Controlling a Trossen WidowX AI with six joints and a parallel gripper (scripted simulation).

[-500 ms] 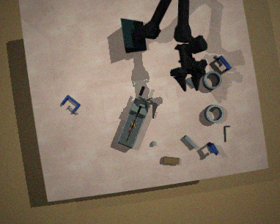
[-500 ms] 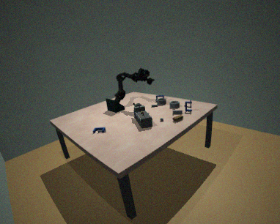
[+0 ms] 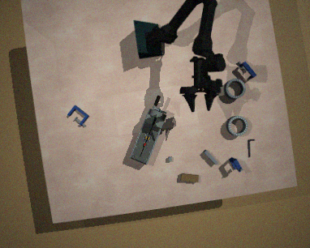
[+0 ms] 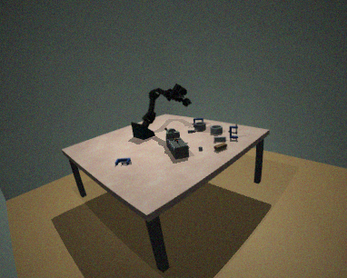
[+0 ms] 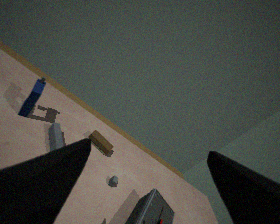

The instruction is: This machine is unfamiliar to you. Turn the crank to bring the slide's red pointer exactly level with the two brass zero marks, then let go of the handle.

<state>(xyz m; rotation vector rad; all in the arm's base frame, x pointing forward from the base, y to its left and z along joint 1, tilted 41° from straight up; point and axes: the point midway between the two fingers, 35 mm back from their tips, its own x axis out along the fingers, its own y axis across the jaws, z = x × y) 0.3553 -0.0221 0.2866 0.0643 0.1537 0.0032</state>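
Observation:
The machine, a long grey box (image 3: 151,147) (image 4: 179,150) (image 5: 149,208), lies slanted near the middle of the table. A black handle (image 3: 157,100) stands out at its end nearer the arm's base. The small red pointer (image 3: 144,144) shows on its top; brass-yellow marking (image 3: 147,138) shows slightly nearer the handle end, apart from the red. The exact offset is too small to read. My gripper (image 3: 200,110) (image 4: 187,103) (image 5: 149,150) is open and empty, raised high above the table, right of the handle in the top view. The handle is outside the wrist view.
Two grey rings (image 3: 234,88) (image 3: 237,126) and blue clamps (image 3: 247,70) (image 3: 235,164) lie right; another blue clamp (image 3: 79,113) (image 4: 123,161) lies left. A brown block (image 3: 188,178) (image 5: 101,142), a grey block (image 3: 208,157), a small grey piece (image 3: 170,160) and an L-shaped key (image 3: 249,148) also lie there.

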